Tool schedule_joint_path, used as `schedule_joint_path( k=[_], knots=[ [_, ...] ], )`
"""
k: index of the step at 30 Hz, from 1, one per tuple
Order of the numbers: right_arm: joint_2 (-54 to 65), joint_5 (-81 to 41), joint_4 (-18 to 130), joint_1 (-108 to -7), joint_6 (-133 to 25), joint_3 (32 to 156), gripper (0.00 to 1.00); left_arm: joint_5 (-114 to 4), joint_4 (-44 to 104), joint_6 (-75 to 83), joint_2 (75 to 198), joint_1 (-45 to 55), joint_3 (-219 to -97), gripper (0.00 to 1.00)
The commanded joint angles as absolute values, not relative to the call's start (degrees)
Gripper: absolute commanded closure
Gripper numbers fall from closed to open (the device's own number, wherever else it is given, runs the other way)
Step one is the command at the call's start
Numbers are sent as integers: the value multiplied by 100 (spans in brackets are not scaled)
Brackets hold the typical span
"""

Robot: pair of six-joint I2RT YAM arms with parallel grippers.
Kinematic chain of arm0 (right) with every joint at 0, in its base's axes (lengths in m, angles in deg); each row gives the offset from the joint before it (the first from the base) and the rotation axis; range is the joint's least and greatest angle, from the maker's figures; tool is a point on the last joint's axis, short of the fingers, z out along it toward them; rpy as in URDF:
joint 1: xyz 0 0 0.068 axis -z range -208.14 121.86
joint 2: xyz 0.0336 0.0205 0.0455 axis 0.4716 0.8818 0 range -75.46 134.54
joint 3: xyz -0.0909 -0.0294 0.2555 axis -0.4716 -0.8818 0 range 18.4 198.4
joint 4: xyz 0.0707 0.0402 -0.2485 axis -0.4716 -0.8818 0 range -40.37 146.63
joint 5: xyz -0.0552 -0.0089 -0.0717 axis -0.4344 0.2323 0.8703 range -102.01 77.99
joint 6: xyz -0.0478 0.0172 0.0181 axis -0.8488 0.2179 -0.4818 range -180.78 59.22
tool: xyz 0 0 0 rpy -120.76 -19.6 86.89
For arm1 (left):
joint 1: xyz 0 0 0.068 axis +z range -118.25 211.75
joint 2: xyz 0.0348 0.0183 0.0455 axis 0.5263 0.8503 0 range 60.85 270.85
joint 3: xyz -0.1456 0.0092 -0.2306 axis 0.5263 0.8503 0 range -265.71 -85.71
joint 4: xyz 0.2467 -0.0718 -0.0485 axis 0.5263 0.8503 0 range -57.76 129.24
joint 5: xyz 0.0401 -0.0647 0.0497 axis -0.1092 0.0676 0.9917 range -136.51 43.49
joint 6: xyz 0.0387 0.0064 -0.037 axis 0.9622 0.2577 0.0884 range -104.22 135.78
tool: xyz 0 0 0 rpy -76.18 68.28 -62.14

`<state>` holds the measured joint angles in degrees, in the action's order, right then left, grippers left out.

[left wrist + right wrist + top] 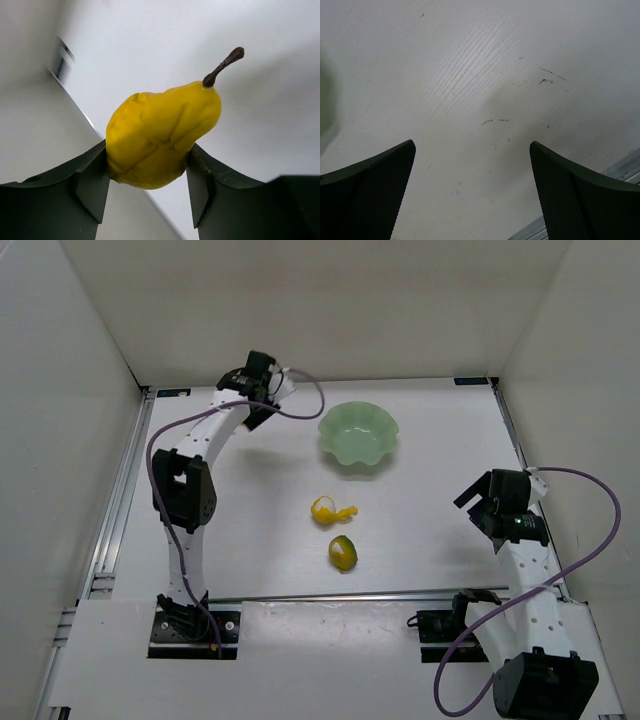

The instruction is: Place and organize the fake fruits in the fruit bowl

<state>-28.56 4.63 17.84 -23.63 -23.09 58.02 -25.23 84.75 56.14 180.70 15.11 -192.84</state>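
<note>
Yellow pear (160, 130), dark stem up, pinched in the left gripper (147, 150); curled banana-like piece (332, 511) and yellow-green oval (343, 553) lie apart at the table (260, 540) middle; scalloped pale-green bowl (358, 435) sits upright nearer the far edge.

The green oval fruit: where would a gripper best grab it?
The oval fruit lies on the table, apart from the banana; come straight down and close across its narrower middle, since its rounded ends would likely slip.

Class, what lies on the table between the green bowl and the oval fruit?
The curled yellow fruit lies between the bowl and the oval fruit, touching neither; the top view shows it.
</note>
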Motion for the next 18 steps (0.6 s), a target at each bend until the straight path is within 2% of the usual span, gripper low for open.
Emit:
schedule_joint_path(
  k=[1, 4, 6, 8, 9, 12, 15, 18],
  knots=[
    [-2765, 407, 2068, -2462, -2501, 5717, 1, -3471, 8375, 4980, 17984, 647, -20825, 73],
    [-2703, 407, 2068, -2462, -2501, 5602, 3, -3858, 8015, 4857, 18354, 84, -21366, 72],
    [-2703, 355, 2068, -2462, -2501, 5602, 3, -4017, 7681, 4769, 18546, -120, -21420, 66],
    [-2703, 197, 2068, -2462, -2553, 5664, 3, -4080, 7513, 4603, 18749, -330, -21664, 51],
    [-2764, 31, 2068, -2462, -2614, 5785, 3, -4080, 7452, 4549, 18985, -332, -21814, 36],
    [-2764, -373, 2261, -2585, -3080, 5857, 3, -4027, 7451, 4330, 19145, -402, -22211, 31],
    [-2764, -918, 2402, -2891, -3571, 5910, 3, -4097, 7390, 4198, 19120, -402, -22211, 1],
    [-2607, -1357, 2525, -3452, -4019, 6015, 3, -4037, 7390, 3953, 18900, -402, -21984, 0]
  ],
)
